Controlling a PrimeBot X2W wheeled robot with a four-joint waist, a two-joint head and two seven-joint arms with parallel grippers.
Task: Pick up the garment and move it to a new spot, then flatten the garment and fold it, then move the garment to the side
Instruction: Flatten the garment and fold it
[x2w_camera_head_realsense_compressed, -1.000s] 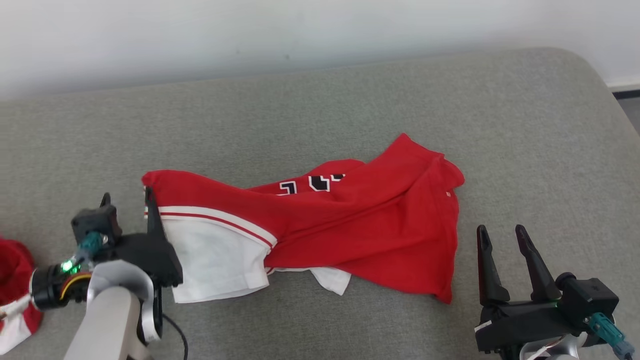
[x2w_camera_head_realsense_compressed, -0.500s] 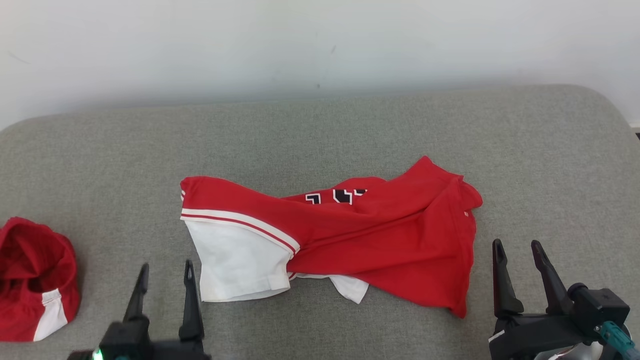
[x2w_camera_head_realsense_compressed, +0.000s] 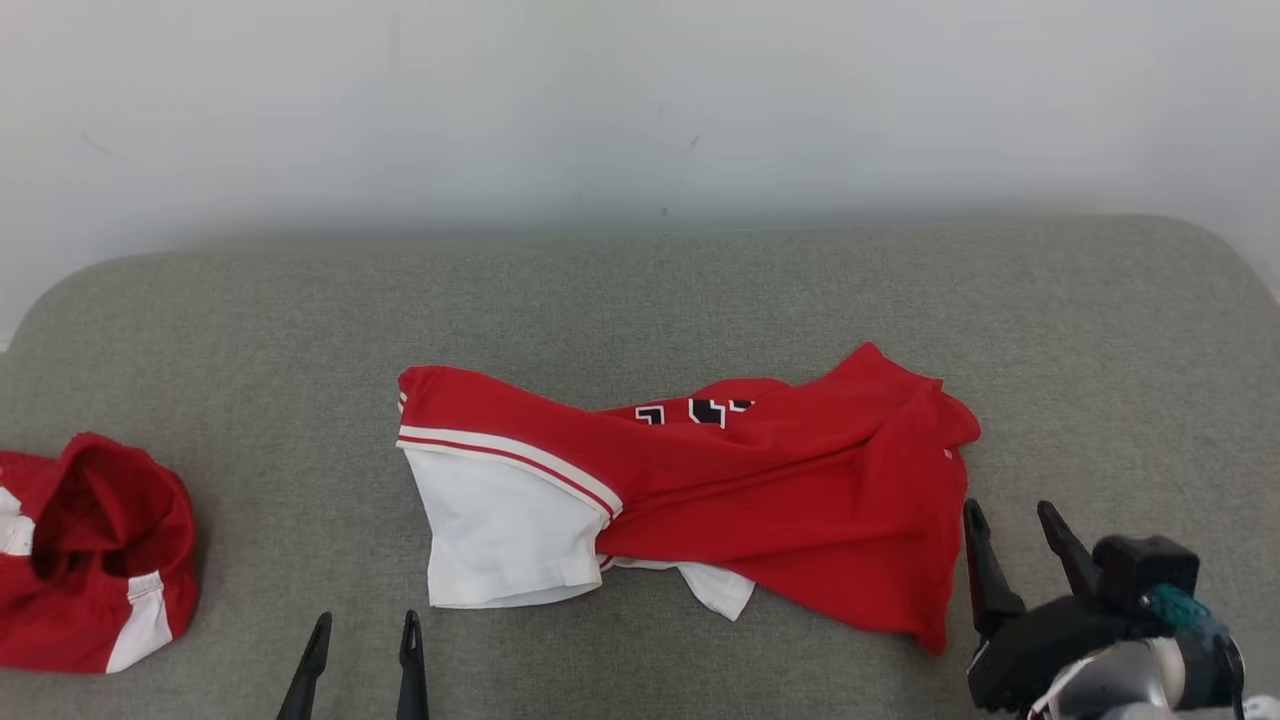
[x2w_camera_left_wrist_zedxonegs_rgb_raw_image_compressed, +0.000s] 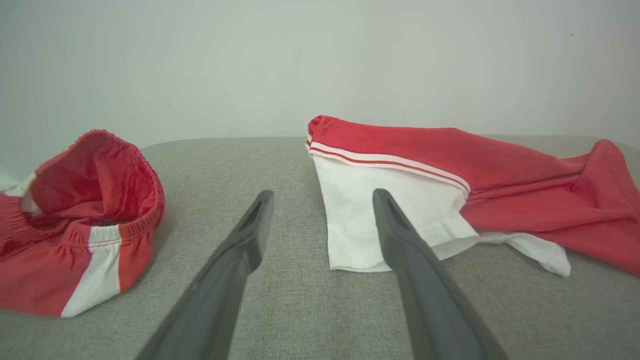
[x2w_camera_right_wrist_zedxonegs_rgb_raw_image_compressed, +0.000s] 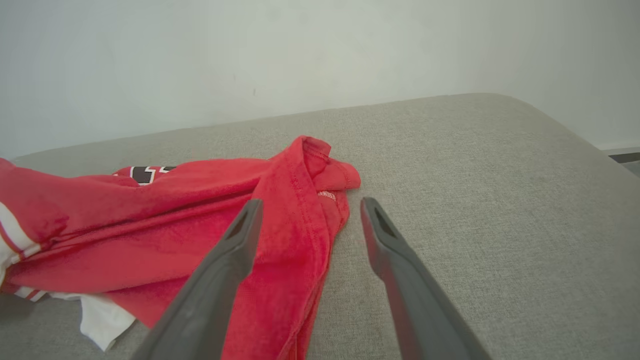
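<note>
Garment (x2w_camera_head_realsense_compressed: 780, 500) of red jersey cloth, with white sleeve (x2w_camera_head_realsense_compressed: 500, 530), striped red-and-white trim and black-and-white numerals (x2w_camera_head_realsense_compressed: 700, 411), rumpled in a long heap across middle of grey fabric-covered worktop (x2w_camera_head_realsense_compressed: 640, 300); sleeve end toward robot's left, bunched red end toward robot's right. Behind, plain pale wall (x2w_camera_head_realsense_compressed: 640, 100).

From head view: left tool (x2w_camera_head_realsense_compressed: 365, 620) low at bottom edge, dark fingers (x2w_camera_head_realsense_compressed: 410, 670) spread wide, holding nothing, apart from garment, near front of white sleeve. Right tool (x2w_camera_head_realsense_compressed: 1008, 508) just beside garment's right hem, likewise spread wide and holding nothing; touching cloth or not, cannot tell. At far left of worktop, well apart from garment, crumpled red cloth piece with white stripe (x2w_camera_head_realsense_compressed: 100, 560).

From left wrist view, added detail on that piece: gathered elastic waistband (x2w_camera_left_wrist_zedxonegs_rgb_raw_image_compressed: 125, 165) standing open like a mouth. Also stitched hem of white sleeve, and smaller white flap (x2w_camera_left_wrist_zedxonegs_rgb_raw_image_compressed: 540, 252) poking out beneath red cloth. One finger seen across white sleeve, other across bare worktop; contact unclear.

From right wrist view, added detail on bunched end: stitched seam along folded red edge, small pale tag (x2w_camera_right_wrist_zedxonegs_rgb_raw_image_compressed: 327, 195) near corner, numerals peeking at far left. One finger seen over red cloth, other over bare worktop, hem lying in gap between.
</note>
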